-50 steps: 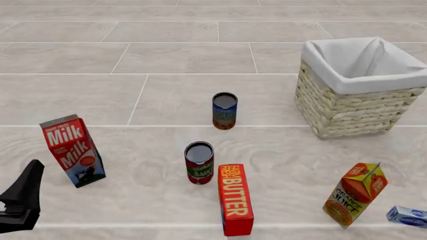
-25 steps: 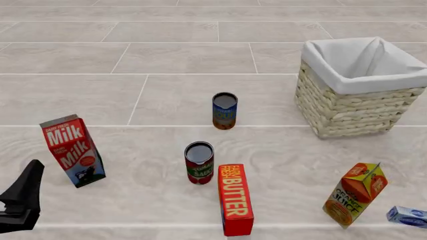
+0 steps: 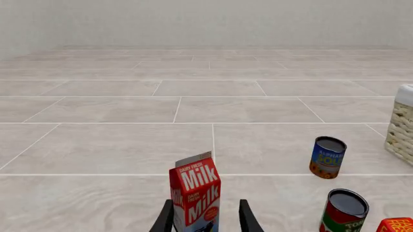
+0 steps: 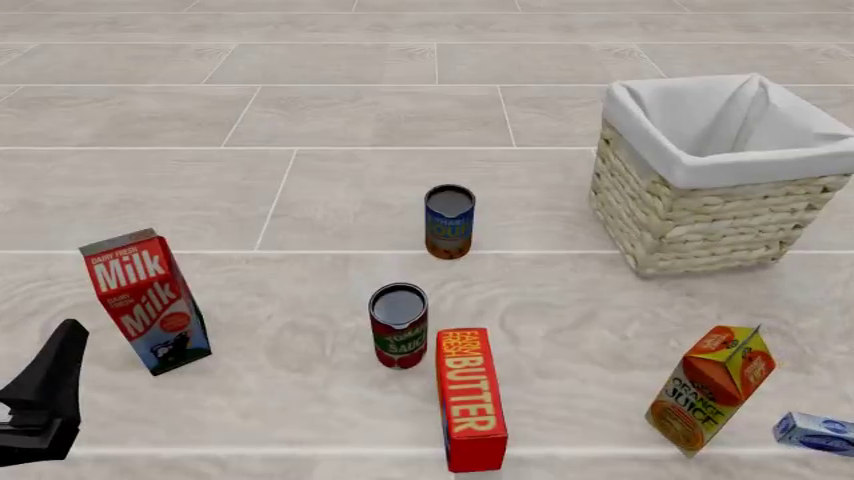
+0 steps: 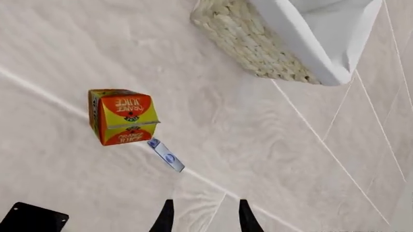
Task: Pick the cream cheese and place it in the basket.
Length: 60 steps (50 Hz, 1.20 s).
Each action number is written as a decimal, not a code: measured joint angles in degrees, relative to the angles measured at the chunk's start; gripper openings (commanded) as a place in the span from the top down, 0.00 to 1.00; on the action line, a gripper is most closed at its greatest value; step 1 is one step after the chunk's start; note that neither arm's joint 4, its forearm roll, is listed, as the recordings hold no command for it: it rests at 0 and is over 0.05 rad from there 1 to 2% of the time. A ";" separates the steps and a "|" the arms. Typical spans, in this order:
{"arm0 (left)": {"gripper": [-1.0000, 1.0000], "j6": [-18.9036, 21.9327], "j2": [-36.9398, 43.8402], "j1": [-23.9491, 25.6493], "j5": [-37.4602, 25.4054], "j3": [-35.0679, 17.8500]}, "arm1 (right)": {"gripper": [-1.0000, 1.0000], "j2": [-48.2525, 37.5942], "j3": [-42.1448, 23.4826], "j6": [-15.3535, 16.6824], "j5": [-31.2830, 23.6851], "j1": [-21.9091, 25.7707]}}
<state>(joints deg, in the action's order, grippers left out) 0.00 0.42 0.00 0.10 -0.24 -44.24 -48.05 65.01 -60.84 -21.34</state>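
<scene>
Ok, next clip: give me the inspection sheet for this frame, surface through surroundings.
Surface: pale tiled tabletop, nothing spilled.
Job's things: cream cheese lies at the front right edge, beside the orange juice carton; basket stands far right, nothing seen on the lining that shows.
Clutter: milk carton, blue can, red can and butter box.
Grippers: left gripper open, its fingers framing the milk carton in the left wrist view, grasping nothing; right gripper open, above the table, short of the cream cheese.
Cables: nothing seen.
Surroundings: plain pale wall behind.
</scene>
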 measured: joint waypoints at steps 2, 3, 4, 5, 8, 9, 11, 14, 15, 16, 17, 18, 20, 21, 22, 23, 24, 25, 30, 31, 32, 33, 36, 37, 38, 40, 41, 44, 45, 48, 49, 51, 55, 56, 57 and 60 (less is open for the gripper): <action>0.00 0.00 0.00 0.00 0.00 0.00 | 0.00 -0.21 0.48 0.89 0.15 -0.52; 0.00 0.00 0.00 0.00 0.00 0.00 | 0.00 -0.30 0.65 1.26 0.18 -0.75; 0.00 0.00 0.00 0.00 0.00 0.00 | 0.00 -0.37 0.77 1.61 0.16 -0.95; 0.00 0.00 0.00 0.00 0.00 0.00 | 0.00 -0.46 0.87 1.91 0.14 -1.16; 0.00 0.00 0.00 0.00 0.00 0.00 | 0.00 -0.75 1.03 2.74 0.01 -1.85; 0.00 0.00 0.00 0.00 0.00 0.00 | 0.00 -0.82 1.13 3.15 -0.03 -2.16; 0.00 0.00 0.00 0.00 0.00 0.00 | 0.00 -1.00 1.28 3.90 -0.07 -2.77; 0.00 0.00 0.00 0.00 0.00 0.00 | 0.00 -1.00 1.80 5.39 -0.20 -3.61; 0.00 0.00 0.00 0.00 0.00 0.00 | 0.00 -1.06 1.92 5.76 -0.22 -3.86; 0.00 0.00 0.00 0.00 0.00 0.00 | 0.00 -1.13 2.04 6.11 -0.24 -4.07; 0.00 0.00 0.00 0.00 0.00 0.00 | 0.00 -1.19 2.17 6.45 -0.24 -4.27; 0.00 0.00 0.00 0.00 0.00 0.00 | 0.00 -1.25 2.33 6.79 -0.22 -4.45; 0.00 0.00 0.00 0.00 0.00 0.00 | 0.00 -1.36 2.67 7.35 -0.14 -4.75; 0.00 0.00 0.00 0.00 0.00 0.00 | 0.00 -1.47 2.78 7.43 -0.09 -4.79; 0.00 0.00 0.00 0.00 0.00 0.00 | 0.00 -1.58 2.89 7.49 -0.04 -4.83; 0.00 0.00 0.00 0.00 0.00 0.00 | 0.00 -1.68 2.97 7.46 0.02 -4.80; 0.00 0.00 0.00 0.00 0.00 0.00 | 0.00 -1.79 3.11 7.50 0.13 -4.81; 0.00 0.00 0.00 0.00 0.00 0.00 | 0.00 -1.90 3.32 7.60 0.30 -4.89; 0.00 0.00 0.00 0.00 0.00 0.00 | 0.00 -2.57 4.84 8.25 1.82 -5.54; 0.00 0.00 0.00 0.00 0.00 0.00 | 0.00 -2.71 5.14 8.21 2.15 -5.55; 0.00 0.00 0.00 0.00 0.00 0.00 | 0.00 -2.88 5.51 8.22 2.57 -5.60; 0.00 0.00 0.00 0.00 0.00 0.00 | 0.00 -3.06 5.89 8.23 3.02 -5.65; 0.00 0.00 0.00 0.00 0.00 0.00 | 0.00 -3.63 6.94 8.31 4.32 -5.82; 0.00 0.00 0.00 0.00 0.00 0.00 | 0.00 -3.84 7.29 8.36 4.76 -5.88; 0.00 0.00 0.00 0.00 0.00 0.00 | 0.00 -4.03 7.62 8.42 5.19 -5.94; 0.00 0.00 0.00 0.00 0.00 0.00 | 0.00 -4.47 8.29 8.61 6.08 -6.13; 0.00 0.00 0.00 0.00 0.00 0.00 | 0.00 -4.71 8.64 8.73 6.55 -6.24; 0.00 0.00 0.00 0.00 0.00 0.00 | 0.00 -5.46 9.66 9.17 7.98 -6.60; 0.00 0.00 0.00 0.00 0.00 0.00 | 0.00 -5.70 9.96 9.30 8.41 -6.71; 0.00 0.00 0.00 0.00 0.00 0.00 | 0.00 -6.41 10.81 9.79 9.75 -7.05; 0.00 0.00 0.00 0.00 0.00 0.00 | 0.00 -6.66 11.07 9.93 10.22 -7.15; 0.00 0.00 0.00 0.00 0.00 0.00 | 0.00 -7.11 11.59 10.17 11.05 -7.31; 0.00 0.00 0.00 0.00 0.00 0.00 | 0.00 -7.94 12.74 10.92 12.68 -7.78; 0.00 0.00 0.00 0.00 0.00 0.00 | 0.00 -8.13 13.01 11.14 13.06 -7.92; 0.00 0.00 0.00 0.00 0.00 0.00 | 0.00 -8.31 13.28 11.39 13.45 -8.07; 0.00 0.00 0.00 0.00 0.00 0.00 | 0.00 -8.91 13.97 12.00 14.58 -8.48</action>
<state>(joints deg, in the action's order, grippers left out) 0.00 0.42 0.00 0.10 -0.24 -53.15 -34.08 77.01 -46.26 -29.82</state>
